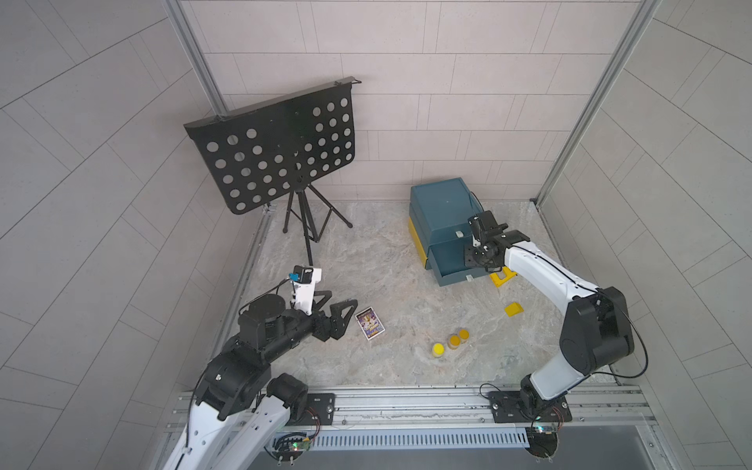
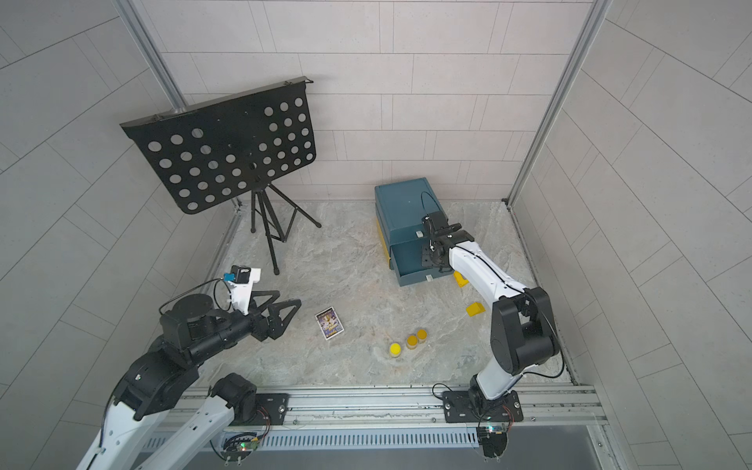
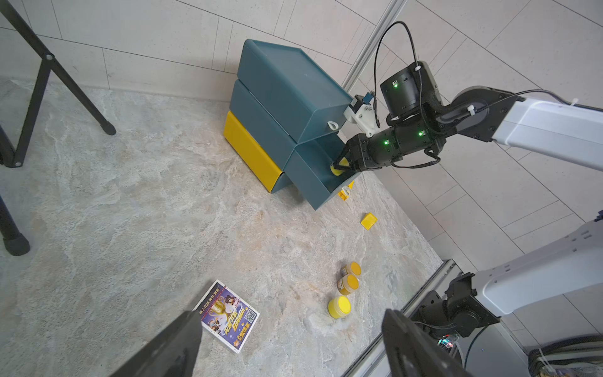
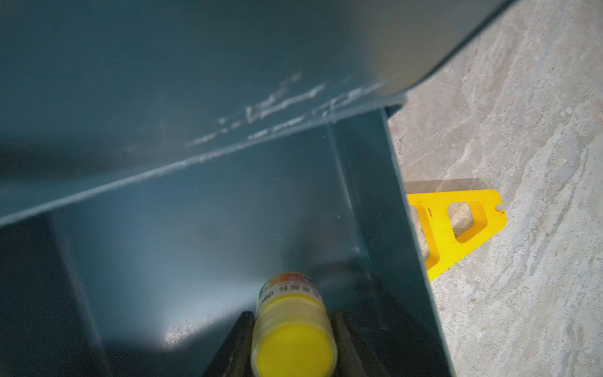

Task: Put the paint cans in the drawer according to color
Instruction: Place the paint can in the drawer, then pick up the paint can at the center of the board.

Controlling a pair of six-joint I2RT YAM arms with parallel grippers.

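My right gripper (image 4: 292, 326) is shut on a yellow-lidded paint can (image 4: 293, 329) and holds it low inside the pulled-out teal drawer (image 4: 385, 202), close to its side wall. The left wrist view shows this can (image 3: 337, 168) at the fingertips, just over the drawer rim. In both top views the arm's wrist hides the can. Three paint cans stand together on the table: one yellow (image 1: 438, 349) and two orange (image 1: 453, 340) (image 1: 463, 334). My left gripper (image 1: 344, 298) hovers open and empty at the left.
The teal drawer cabinet (image 1: 441, 211) stands at the back with a shut yellow bottom drawer (image 1: 417, 240). A printed card (image 1: 370, 322) lies near my left gripper. Yellow plastic pieces (image 1: 513, 309) (image 4: 456, 225) lie beside the drawer. A black music stand (image 1: 276, 150) stands at the back left.
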